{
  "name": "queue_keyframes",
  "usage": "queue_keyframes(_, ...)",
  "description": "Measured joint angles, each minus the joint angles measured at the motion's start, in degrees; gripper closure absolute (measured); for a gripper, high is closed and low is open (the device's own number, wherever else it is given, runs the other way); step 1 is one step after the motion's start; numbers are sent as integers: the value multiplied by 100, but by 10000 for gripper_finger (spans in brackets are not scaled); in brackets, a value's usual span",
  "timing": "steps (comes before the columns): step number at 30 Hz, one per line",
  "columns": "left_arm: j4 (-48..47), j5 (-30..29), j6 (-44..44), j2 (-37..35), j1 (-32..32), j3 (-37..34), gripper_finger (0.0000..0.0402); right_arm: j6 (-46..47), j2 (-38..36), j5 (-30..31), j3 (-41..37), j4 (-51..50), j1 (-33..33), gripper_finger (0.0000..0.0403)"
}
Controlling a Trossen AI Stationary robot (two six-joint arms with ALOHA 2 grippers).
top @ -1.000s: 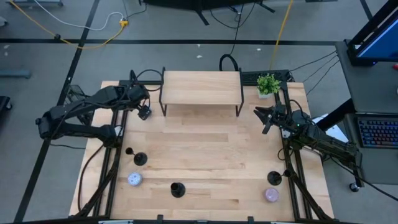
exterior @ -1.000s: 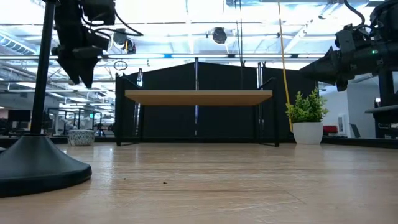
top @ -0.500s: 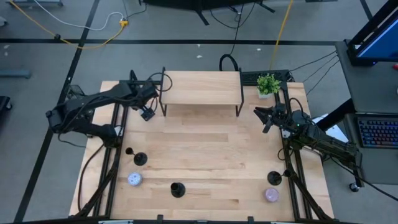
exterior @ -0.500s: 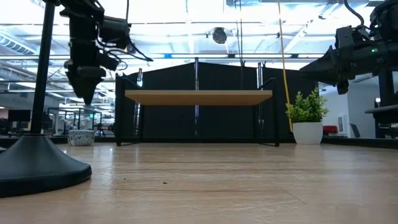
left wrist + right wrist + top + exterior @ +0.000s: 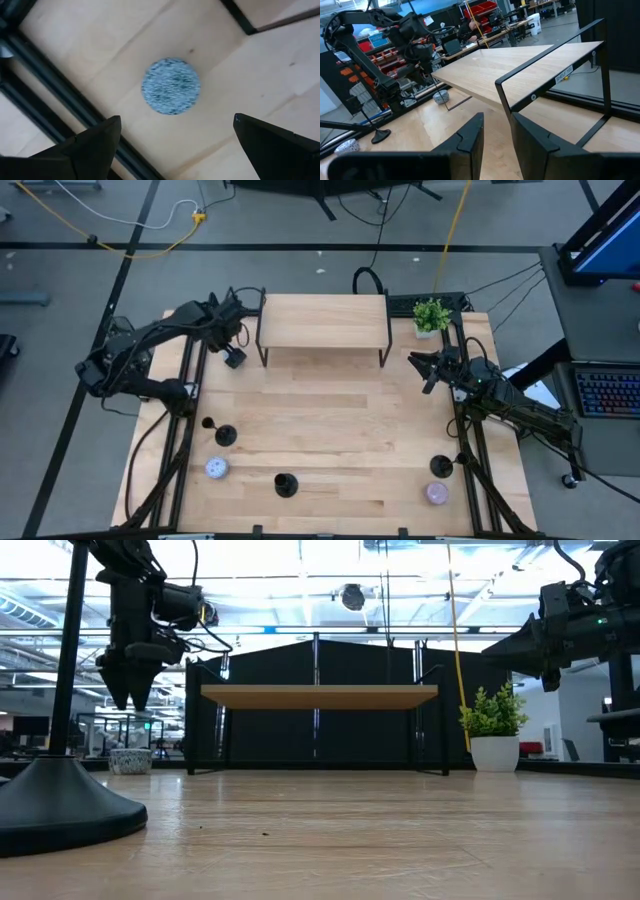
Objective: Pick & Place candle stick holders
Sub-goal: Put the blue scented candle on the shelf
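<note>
Pale wood table (image 5: 330, 430), three black candle stick holders standing free, both arms up at the back.

We see the left gripper (image 5: 233, 357) hanging above the back-left corner of the table, just beside the left legs of the small wooden shelf (image 5: 324, 320); its fingers (image 5: 92, 145) are spread wide with nothing between them, and straight below sits a speckled blue round candle tin (image 5: 171, 86). The right gripper (image 5: 428, 373) waits at the right edge, near the potted plant (image 5: 431, 315), its fingers (image 5: 470, 135) drawn close with a narrow gap and holding nothing. The holders stay toward the front: one at front left (image 5: 224, 435), one at front centre (image 5: 285, 484), one at front right (image 5: 441, 467), all well apart from both grippers. A blue-white tin (image 5: 216, 469) lies near the left holder, a lilac tin (image 5: 437, 493) near the right one.
</note>
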Motion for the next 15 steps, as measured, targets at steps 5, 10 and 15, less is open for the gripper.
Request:
queue_keyframes(5,89,136,192,-2,328,-3,11,0,-1,0,0,0,0,314)
queue_keyframes(10,719,300,189,-4,501,-290,11,2,-1,0,1,0,1,314)
queue_keyframes(15,1031,317,26,-3,583,-696,11,2,-1,0,0,0,-1,314)
